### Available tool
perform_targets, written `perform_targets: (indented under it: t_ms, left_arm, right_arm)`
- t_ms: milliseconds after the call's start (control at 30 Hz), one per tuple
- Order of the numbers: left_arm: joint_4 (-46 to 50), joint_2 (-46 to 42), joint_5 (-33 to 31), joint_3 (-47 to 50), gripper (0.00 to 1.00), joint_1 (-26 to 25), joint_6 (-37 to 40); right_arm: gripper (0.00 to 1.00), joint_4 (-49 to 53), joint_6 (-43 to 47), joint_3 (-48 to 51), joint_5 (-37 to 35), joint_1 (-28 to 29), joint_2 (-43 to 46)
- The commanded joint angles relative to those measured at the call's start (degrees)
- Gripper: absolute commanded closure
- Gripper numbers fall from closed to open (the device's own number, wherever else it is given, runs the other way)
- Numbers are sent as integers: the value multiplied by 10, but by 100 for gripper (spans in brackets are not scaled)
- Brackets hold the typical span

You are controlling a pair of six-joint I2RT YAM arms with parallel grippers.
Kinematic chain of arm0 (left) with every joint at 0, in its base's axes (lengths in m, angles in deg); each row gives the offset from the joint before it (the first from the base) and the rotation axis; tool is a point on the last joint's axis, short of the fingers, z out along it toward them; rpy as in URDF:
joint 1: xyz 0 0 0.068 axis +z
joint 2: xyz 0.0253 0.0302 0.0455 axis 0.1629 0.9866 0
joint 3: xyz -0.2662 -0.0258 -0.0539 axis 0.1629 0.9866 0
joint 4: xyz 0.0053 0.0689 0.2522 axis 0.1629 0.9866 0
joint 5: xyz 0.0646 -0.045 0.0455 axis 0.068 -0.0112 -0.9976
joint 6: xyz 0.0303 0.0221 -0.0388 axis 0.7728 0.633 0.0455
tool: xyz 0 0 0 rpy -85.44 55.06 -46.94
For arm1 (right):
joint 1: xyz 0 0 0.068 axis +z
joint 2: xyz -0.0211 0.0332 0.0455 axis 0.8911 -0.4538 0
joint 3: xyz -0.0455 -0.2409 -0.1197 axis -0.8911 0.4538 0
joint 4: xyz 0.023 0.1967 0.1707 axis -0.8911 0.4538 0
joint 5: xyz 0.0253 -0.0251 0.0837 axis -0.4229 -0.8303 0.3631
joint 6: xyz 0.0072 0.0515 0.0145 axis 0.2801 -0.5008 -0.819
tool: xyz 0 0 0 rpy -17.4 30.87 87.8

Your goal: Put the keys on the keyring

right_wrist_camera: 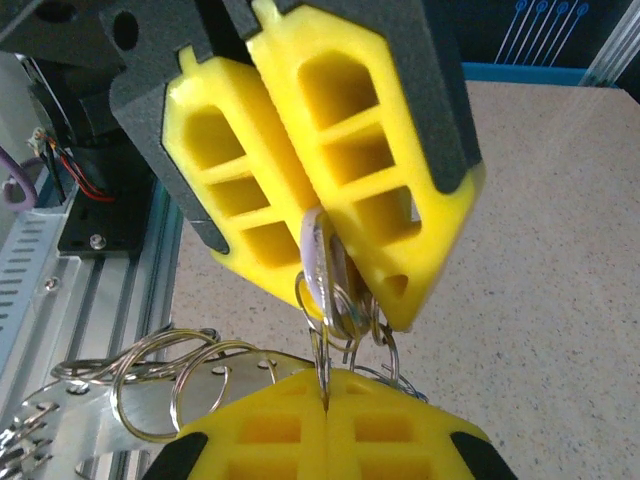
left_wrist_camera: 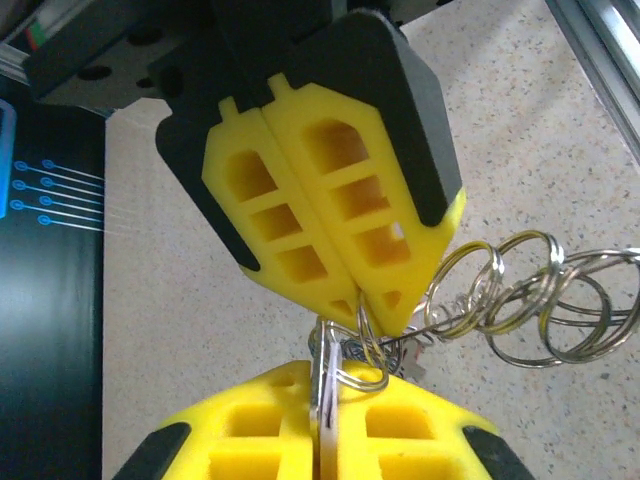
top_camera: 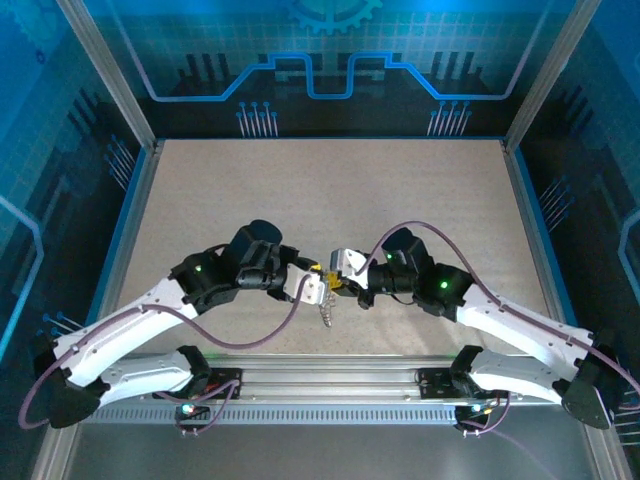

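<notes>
Both grippers meet tip to tip above the table's near middle. My left gripper (top_camera: pixel 310 285) (left_wrist_camera: pixel 325 388) is shut on a key with a pale lilac head (left_wrist_camera: pixel 327 400) (right_wrist_camera: pixel 316 255), held edge-on. My right gripper (top_camera: pixel 342 272) (right_wrist_camera: pixel 327 388) is shut on the thin wire of the keyring (right_wrist_camera: pixel 321 360) (left_wrist_camera: pixel 362 352). The key's head sits among small silver rings right at the pinch, touching them. Whether the key is threaded on the ring is hidden by the yellow fingertips (left_wrist_camera: pixel 395 290).
A chain of several linked split rings (left_wrist_camera: pixel 540 300) (right_wrist_camera: pixel 170 385) hangs from the pinch point, with a flat metal tag (right_wrist_camera: pixel 95 425), and dangles in the top view (top_camera: pixel 325 315). An aluminium rail (top_camera: pixel 330 385) runs along the near edge. Speckled tabletop (top_camera: pixel 330 190) stretches behind the grippers.
</notes>
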Motion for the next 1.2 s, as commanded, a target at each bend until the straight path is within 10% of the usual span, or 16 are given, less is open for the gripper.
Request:
perform_targets:
  t_ms: [0,600,1167]
  left_arm:
    - [18,15,14,-45,100,-1,22]
    - [-53,-13,-21,27,100,-2,5]
    - [-8,36,-16,-52,100,-17,-30]
  right_arm:
    - [100,40,3,-29,-36,9,-10]
    - [100,-43,-89,0,65,-42,34]
    - [100,-7,-117,-27,-39,-1,-2]
